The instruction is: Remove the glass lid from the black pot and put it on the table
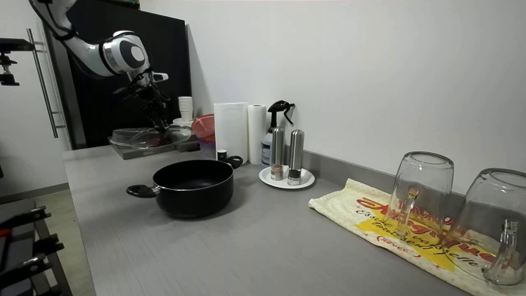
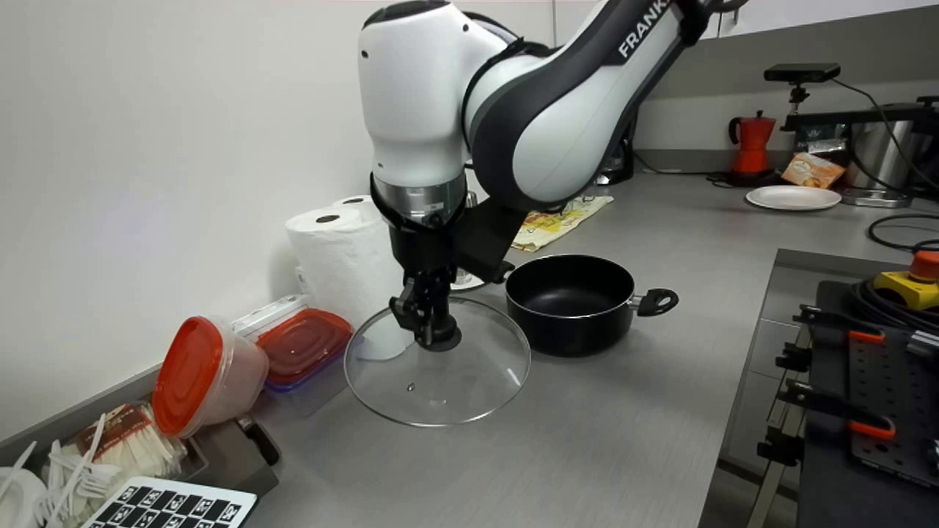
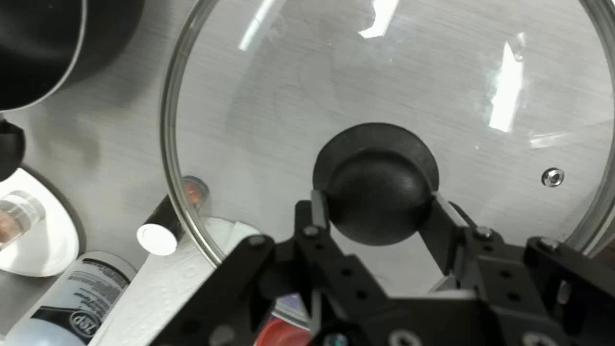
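Note:
The glass lid (image 1: 141, 141) is off the black pot (image 1: 195, 201) and hangs from my gripper (image 1: 161, 125), slightly tilted, in the air over the grey table (image 1: 246, 255). In an exterior view the lid (image 2: 469, 389) is beside the pot (image 2: 576, 330), over the table (image 2: 587, 455), with my gripper (image 2: 436, 334) at its knob. In the wrist view both fingers of the gripper (image 3: 377, 202) press on the sides of the black knob, and the lid (image 3: 288, 96) fills most of the picture. The pot (image 3: 38, 48) stands upright and uncovered. How high the lid is cannot be told exactly.
Paper towel rolls (image 2: 345, 257), a spray bottle (image 1: 267, 146) and a white plate (image 1: 263, 174) with two grinders stand along the wall. Lidded plastic containers (image 2: 220, 374) and a grey tray (image 2: 235, 466) are near the lid. Upturned glasses (image 1: 423, 193) stand on a patterned cloth (image 1: 349, 201).

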`<state>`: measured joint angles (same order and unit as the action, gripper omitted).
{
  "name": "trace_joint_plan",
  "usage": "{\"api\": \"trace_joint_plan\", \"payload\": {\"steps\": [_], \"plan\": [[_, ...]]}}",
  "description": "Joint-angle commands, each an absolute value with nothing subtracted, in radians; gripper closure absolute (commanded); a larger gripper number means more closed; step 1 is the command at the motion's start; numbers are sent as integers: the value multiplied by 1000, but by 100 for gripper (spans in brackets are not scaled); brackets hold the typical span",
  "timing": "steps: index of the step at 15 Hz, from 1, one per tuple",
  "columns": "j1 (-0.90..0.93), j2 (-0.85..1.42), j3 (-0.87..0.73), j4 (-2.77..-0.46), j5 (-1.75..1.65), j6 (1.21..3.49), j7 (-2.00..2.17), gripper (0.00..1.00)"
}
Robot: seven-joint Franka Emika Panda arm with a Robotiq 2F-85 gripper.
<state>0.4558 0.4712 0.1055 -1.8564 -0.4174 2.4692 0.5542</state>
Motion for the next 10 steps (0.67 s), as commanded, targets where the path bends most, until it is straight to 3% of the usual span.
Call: {"api": "trace_joint_plan", "payload": {"steps": [1,10], "plan": [[511,569,89,-1766,-411,2441,567,75],[557,720,65,-1681,-387,2392,542,75]]}}
